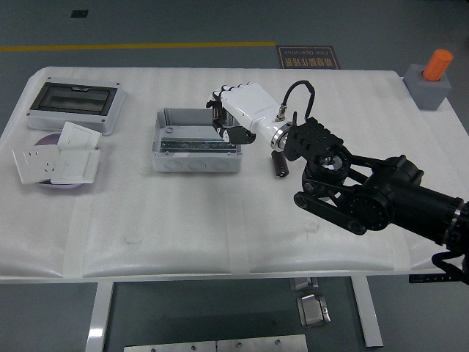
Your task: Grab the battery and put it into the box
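Head view: judged the step as the placing into the box, not yet done. On the table [146,220], needed to bring the right arm [381,202] a little further left, to set the right hand [242,110] over the inside of the box rather than over the box rim. Best to keep the short round body firmly held until inside the box, for fear of its rolling away on the soft padded cover. Also best to keep clear of the box's right wall before lowering inside, to avoid a knock on the rim.

Saw the arm reaching in from the right edge, stretched left and far across the table, with its black links low over the surface. Found the white hand hovering at the box's far right corner, overlapping the rim. Could not tell whether spread or curled; saw a battery held. Found another battery lying on the table just right of the box, on the near side of the wrist, partly hidden by it and apart from the hand.
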Tool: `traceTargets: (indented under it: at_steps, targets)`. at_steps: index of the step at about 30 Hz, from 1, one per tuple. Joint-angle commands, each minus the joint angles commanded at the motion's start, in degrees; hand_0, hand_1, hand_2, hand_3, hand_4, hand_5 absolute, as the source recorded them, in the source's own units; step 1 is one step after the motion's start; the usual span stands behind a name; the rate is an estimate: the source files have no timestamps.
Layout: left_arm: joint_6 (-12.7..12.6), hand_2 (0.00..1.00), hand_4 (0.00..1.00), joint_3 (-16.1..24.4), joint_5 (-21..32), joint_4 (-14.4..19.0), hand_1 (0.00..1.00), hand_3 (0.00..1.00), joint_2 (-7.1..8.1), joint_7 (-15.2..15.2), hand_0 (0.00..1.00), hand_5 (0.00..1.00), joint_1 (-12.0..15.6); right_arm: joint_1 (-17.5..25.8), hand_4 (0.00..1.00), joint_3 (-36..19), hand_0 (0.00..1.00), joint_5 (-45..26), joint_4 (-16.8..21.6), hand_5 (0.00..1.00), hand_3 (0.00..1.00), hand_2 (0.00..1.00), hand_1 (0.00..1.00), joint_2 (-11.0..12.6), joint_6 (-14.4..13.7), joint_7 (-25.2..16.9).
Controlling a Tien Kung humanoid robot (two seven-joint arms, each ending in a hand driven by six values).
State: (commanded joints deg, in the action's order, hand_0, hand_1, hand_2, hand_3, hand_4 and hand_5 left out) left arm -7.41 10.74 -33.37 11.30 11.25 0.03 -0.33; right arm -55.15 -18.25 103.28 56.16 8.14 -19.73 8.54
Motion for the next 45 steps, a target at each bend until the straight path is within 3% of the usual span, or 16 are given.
traceTargets:
  at_steps: [5, 10, 11, 12, 17, 18, 23, 24, 29, 30, 33, 37, 45]
  targets:
    - [0.02, 0.502, 0.539, -0.19, 0.03, 0.06, 0.62, 0.613, 0.01, -0.04, 0.594, 0.422, -0.17, 1.04, 0.466, -2.26, 0.447, -5.86, -3.7, 0.213, 0.694, 0.725, 0.607, -3.59, -1.49, -1.88]
    - [0.15, 0.502, 0.54, 0.12, -0.41, 0.07, 0.62, 0.612, 0.01, 0.14, 0.594, 0.422, -0.26, 0.97, 0.493, -2.06, 0.45, -9.5, -6.14, 0.23, 0.695, 0.739, 0.617, -5.44, -1.36, -3.35]
    - [0.17, 0.502, 0.54, 0.1, -0.43, 0.08, 0.62, 0.612, 0.01, 0.15, 0.594, 0.422, -0.28, 0.89, 0.493, -1.99, 0.45, -9.59, -6.54, 0.23, 0.695, 0.739, 0.617, -5.71, -0.93, -3.43]
    - [0.18, 0.501, 0.541, 0.09, -0.43, 0.09, 0.62, 0.613, 0.0, 0.16, 0.594, 0.423, -0.3, 0.83, 0.57, -1.91, 0.512, -9.69, -6.85, 0.274, 0.705, 0.748, 0.639, -5.9, -0.5, -3.47]
    - [0.27, 0.501, 0.541, 0.27, -0.68, 0.08, 0.62, 0.613, -0.04, 0.27, 0.594, 0.423, -0.45, 0.51, 0.57, -1.71, 0.512, -9.07, -8.08, 0.274, 0.705, 0.748, 0.639, -6.48, 2.59, -2.68]
    - [0.28, 0.498, 0.544, 0.29, -0.71, 0.08, 0.619, 0.612, -0.05, 0.29, 0.594, 0.423, -0.48, 0.43, 0.812, -1.66, 0.731, -8.89, -8.3, 0.425, 0.836, 0.8, 0.734, -6.55, 3.25, -2.39]
    - [0.28, 0.498, 0.544, 0.12, -0.61, 0.09, 0.619, 0.612, -0.08, 0.25, 0.594, 0.423, -0.61, 0.13, 0.812, -1.12, 0.731, -8.72, -9.5, 0.425, 0.836, 0.8, 0.734, -6.86, 4.97, -1.42]
    - [0.28, 0.497, 0.543, 0.11, -0.61, 0.08, 0.62, 0.61, -0.08, 0.25, 0.594, 0.426, -0.61, 0.09, 0.998, -1.02, 0.998, -8.78, -9.66, 0.645, 0.998, 0.946, 0.919, -6.9, 5.07, -1.32]
    - [0.29, 0.497, 0.543, 0.08, -0.68, 0.09, 0.62, 0.61, -0.09, 0.26, 0.594, 0.426, -0.57, -0.05, 0.998, -0.7, 0.998, -8.88, -10.13, 0.645, 0.998, 0.946, 0.919, -7.07, 5.22, -0.95]
    - [0.3, 0.493, 0.543, 0.04, -0.66, 0.1, 0.619, 0.609, -0.1, 0.25, 0.594, 0.428, -0.56, -0.08, 0.998, -0.64, 0.998, -8.88, -10.17, 0.685, 0.998, 0.994, 0.977, -7.08, 5.21, -0.85]
    - [0.27, 0.493, 0.543, -0.01, -0.62, 0.11, 0.619, 0.609, -0.13, 0.23, 0.594, 0.428, -0.53, -0.11, 0.998, -0.44, 0.998, -9.0, -10.04, 0.685, 0.998, 0.994, 0.977, -6.95, 5.04, -0.69]
    - [0.19, 0.49, 0.54, -0.22, -0.22, 0.1, 0.618, 0.61, -0.26, 0.19, 0.593, 0.426, -0.46, -0.26, 0.998, 0.2, 0.998, -9.18, -8.06, 0.699, 0.998, 0.998, 0.987, -4.42, 5.07, -0.42]
    - [0.02, 0.488, 0.537, -0.99, 1.48, 0.02, 0.619, 0.608, -0.45, 0.0, 0.592, 0.426, -0.16, 1.36, 0.998, 3.89, 0.998, -6.25, 0.27, 0.699, 0.998, 0.997, 0.982, 5.95, 5.64, 0.64]
